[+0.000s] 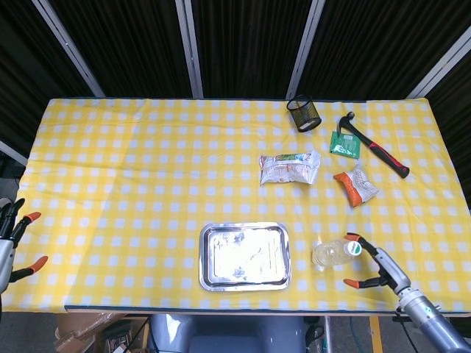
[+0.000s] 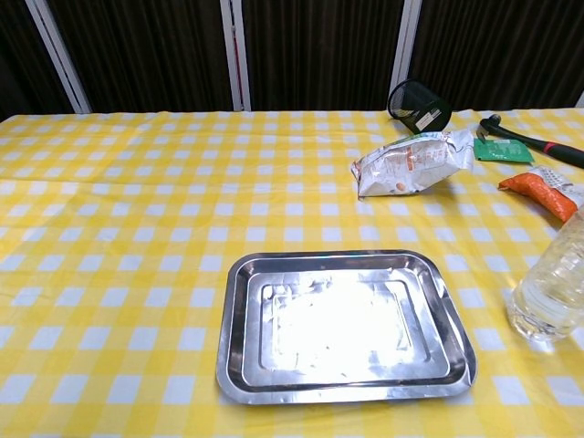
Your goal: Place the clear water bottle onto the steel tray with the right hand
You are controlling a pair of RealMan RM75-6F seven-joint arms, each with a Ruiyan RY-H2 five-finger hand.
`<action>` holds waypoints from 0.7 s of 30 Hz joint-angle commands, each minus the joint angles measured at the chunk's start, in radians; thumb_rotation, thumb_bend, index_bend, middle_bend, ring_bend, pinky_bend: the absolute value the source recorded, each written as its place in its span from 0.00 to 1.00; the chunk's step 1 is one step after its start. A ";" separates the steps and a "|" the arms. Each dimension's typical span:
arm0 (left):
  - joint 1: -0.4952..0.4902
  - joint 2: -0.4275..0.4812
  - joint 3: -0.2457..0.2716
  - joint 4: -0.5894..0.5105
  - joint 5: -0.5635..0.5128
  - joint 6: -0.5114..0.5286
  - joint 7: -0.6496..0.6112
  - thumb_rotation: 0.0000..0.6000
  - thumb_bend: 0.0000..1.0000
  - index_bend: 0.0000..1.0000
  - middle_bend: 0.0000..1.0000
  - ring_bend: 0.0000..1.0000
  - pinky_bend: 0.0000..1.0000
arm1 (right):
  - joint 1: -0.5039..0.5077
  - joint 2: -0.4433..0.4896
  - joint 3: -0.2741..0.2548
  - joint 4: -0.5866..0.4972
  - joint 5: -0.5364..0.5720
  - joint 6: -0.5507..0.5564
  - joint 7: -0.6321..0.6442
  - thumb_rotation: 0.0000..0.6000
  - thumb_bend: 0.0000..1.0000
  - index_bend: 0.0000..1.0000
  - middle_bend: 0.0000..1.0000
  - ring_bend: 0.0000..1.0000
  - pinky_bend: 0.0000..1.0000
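Fingers of your right hand (image 1: 375,266) are held open just beside the clear water bottle (image 1: 335,253); its label is showing you nothing readable.

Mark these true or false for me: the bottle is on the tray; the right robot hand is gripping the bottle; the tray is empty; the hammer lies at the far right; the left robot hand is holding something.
1. The clear water bottle is on the steel tray. False: it stands right of it.
2. The right robot hand grips the bottle. False: open beside it.
3. The tray is empty. True.
4. The hammer lies far right. True.
5. The left robot hand holds something. False: empty.
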 commanded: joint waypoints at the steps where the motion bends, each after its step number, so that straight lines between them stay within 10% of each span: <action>1: 0.000 0.001 0.000 0.000 -0.003 -0.003 -0.002 1.00 0.17 0.19 0.00 0.00 0.00 | 0.020 -0.036 -0.024 0.026 -0.029 0.011 0.035 1.00 0.13 0.17 0.08 0.00 0.00; 21: -0.008 -0.006 0.001 -0.011 -0.029 -0.037 0.041 1.00 0.18 0.19 0.00 0.00 0.00 | 0.046 -0.196 0.024 0.052 0.068 0.042 -0.007 1.00 0.13 0.17 0.08 0.00 0.00</action>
